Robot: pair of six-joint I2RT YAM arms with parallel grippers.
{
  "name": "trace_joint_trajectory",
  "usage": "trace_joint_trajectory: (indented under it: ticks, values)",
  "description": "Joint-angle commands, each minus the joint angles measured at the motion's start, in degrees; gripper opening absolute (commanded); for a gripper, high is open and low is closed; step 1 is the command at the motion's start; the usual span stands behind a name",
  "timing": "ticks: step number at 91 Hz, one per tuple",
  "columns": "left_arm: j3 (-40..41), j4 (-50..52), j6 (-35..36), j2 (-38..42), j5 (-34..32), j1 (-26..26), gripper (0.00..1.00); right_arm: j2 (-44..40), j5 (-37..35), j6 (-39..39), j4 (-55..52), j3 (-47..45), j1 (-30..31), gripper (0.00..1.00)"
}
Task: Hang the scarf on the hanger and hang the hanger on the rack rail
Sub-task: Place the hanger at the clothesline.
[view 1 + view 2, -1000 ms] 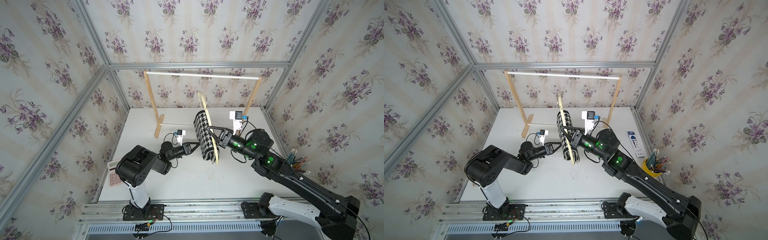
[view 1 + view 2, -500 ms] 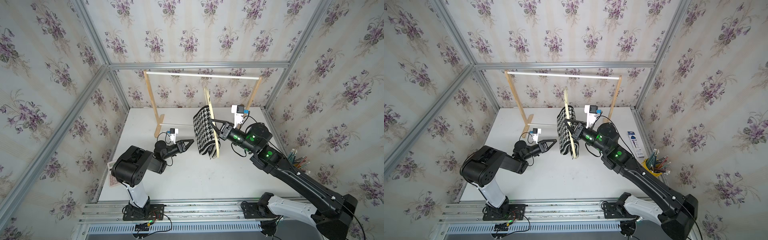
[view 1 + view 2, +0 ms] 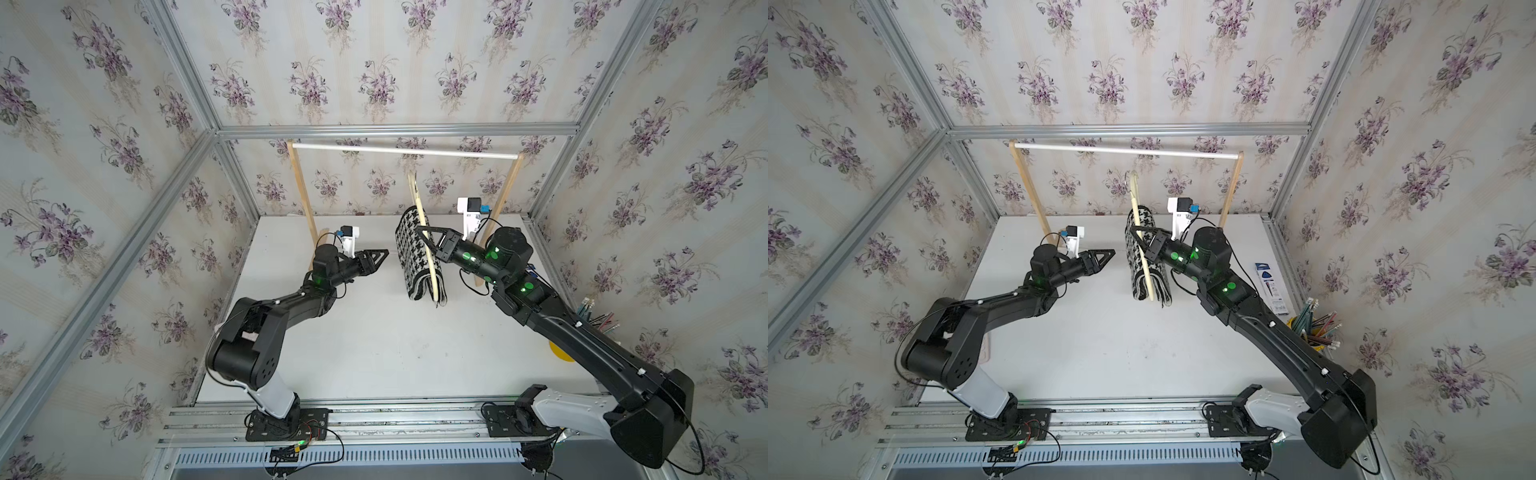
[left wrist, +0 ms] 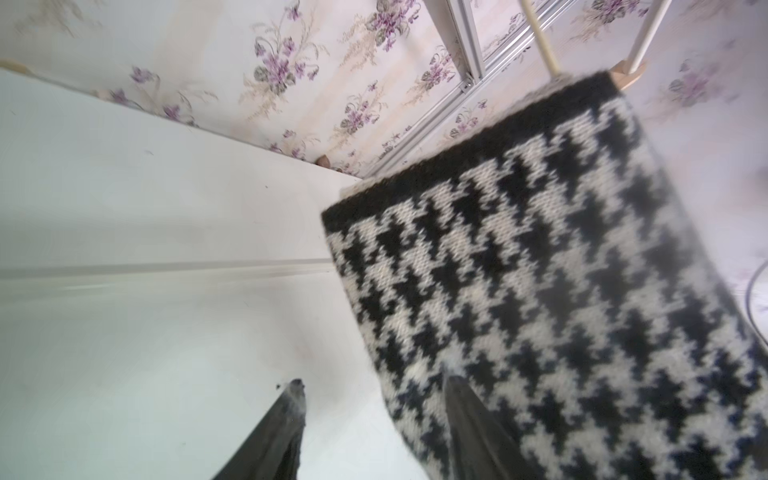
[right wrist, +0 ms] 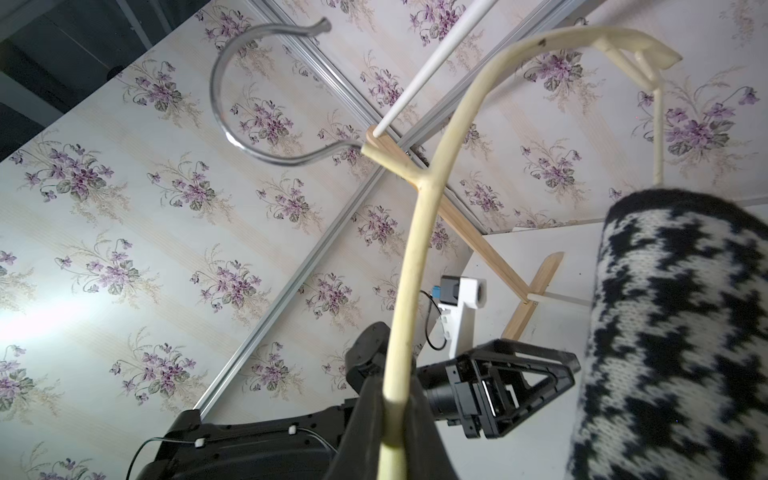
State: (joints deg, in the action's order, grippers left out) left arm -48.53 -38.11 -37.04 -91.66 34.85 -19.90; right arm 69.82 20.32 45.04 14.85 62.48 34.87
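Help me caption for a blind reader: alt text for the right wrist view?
The right gripper is shut on one arm of the cream hanger, whose lower bar carries the draped houndstooth scarf. The left gripper hovers behind.

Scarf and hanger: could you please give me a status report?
Left gripper open, beside scarf. Right gripper shut on hanger. Scarf draped over hanger bar. Hook not yet on rack rod.

The white table (image 3: 1121, 353) bears a wooden rack (image 3: 1030, 187), pencil cup (image 3: 1315, 332) and blue-white packet (image 3: 1271, 286).
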Motion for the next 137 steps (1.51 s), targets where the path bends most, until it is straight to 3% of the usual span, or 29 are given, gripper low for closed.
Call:
trace_joint_trajectory:
  ticks: [1, 16, 30, 44, 77, 137]
  values:
    - [-3.76, 26.56, 14.33, 5.94, -12.11, -0.01, 0.51, 0.77, 1.01, -0.01, 5.55, 1.22, -0.77, 0.00]
    - [-7.67, 44.90, 20.42, 16.64, -31.52, -0.51, 0.51, 4.97, 3.52, 0.22, 4.99, 4.95, -3.20, 0.00]
    - [-5.66, 49.92, 22.56, 24.62, -38.67, -0.49, 0.51, 10.69, 6.90, 1.34, 5.50, 9.17, -8.24, 0.00]
    - [-3.07, 51.35, 22.21, 29.01, -39.46, -0.38, 0.52, 15.82, 9.43, 2.10, 5.92, 13.41, -10.66, 0.00]
    - [-2.91, 54.23, 22.94, 31.05, -40.69, -0.40, 0.52, 21.97, 11.68, 4.68, 8.91, 18.14, -13.10, 0.00]
    - [-5.76, 56.56, 25.73, 29.31, -40.65, -0.40, 0.52, 24.05, 3.59, 11.09, 20.77, 13.96, -12.97, 0.00]
